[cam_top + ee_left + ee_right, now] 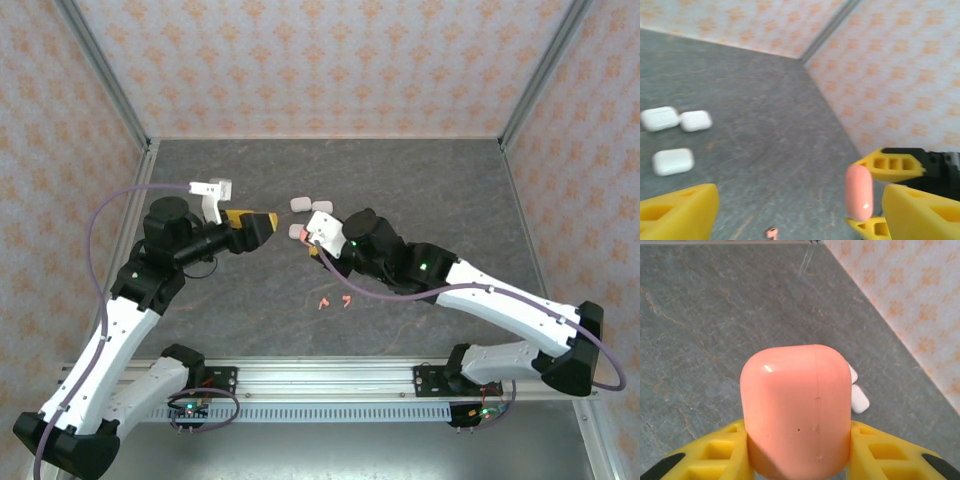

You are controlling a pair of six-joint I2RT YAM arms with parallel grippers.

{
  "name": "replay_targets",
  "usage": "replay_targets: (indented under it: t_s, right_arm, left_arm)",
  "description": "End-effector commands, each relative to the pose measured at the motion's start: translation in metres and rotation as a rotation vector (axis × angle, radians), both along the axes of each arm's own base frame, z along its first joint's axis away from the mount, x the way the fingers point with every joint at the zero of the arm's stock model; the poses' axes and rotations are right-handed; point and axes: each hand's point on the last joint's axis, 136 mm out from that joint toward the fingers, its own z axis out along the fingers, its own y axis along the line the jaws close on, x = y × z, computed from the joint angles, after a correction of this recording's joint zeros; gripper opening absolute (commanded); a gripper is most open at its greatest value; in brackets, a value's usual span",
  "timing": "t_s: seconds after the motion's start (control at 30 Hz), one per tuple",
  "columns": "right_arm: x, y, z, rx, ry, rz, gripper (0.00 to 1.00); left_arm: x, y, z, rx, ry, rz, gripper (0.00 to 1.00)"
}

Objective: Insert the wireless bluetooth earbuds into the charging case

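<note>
1. Earbuds (322, 302), two tiny coral-pink ones, are lying loose on the grey table (420, 190). They are sitting side by side toward the near edge, between the two arms and well apart from both grippers.
2. One earbud (771, 232) is showing at the bottom edge of the left wrist view, below the gap between that arm's fingers.
3. The right gripper (310, 240) is clamping a pink charging case (297, 232). In the right wrist view its yellow fingers (715, 455) are pressing on both sides of the case (796, 400).
4. The case is standing upright in that grip with its rounded top pointing away from the wrist, and a thin seam is running down its face.
5. The left gripper (255, 225) is hanging with its fingers wide apart and nothing between them. It is pointing toward the right gripper, and the two tips are sitting near each other but not touching.
6. In the left wrist view the pink charging case (859, 192) is showing edge-on, pinched by the other arm's yellow fingers (890, 165), just beside the left gripper's own finger (922, 210).
7. White cases (672, 161) are resting on the table beyond the grippers. Three are showing in the left wrist view, two of them touching or nearly so and the third lying a little apart.
8. From above, the white cases (300, 204) are lying just behind the held pink one.
</note>
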Motion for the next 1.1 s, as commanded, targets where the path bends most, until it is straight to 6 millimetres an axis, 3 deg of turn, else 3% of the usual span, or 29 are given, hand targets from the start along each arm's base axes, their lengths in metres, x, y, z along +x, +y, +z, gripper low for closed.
replay_targets:
  t_s: [0.0,0.43,0.6,0.73,1.07]
  right_arm:
    - [0.001,-0.006,0.018,-0.013,-0.113,0.037,0.4]
    - [0.003,-0.002,0.033,-0.006,-0.193,0.063,0.4]
    - [0.001,-0.001,0.035,0.006,-0.186,0.072,0.4]
    - [0.002,-0.002,0.036,0.006,-0.188,0.064,0.4]
    - [0.001,-0.003,0.038,0.02,-0.187,0.061,0.4]
  left_arm:
    - [-0.014,-0.02,0.032,-0.086,-0.053,-0.148,0.84]
    - [-0.03,-0.066,0.021,-0.066,-0.026,-0.337,0.82]
    - [-0.028,-0.079,0.016,-0.052,-0.006,-0.372,0.74]
    - [-0.028,-0.087,0.012,-0.049,0.007,-0.396,0.62]
    - [-0.028,-0.096,0.008,-0.043,0.013,-0.425,0.4]
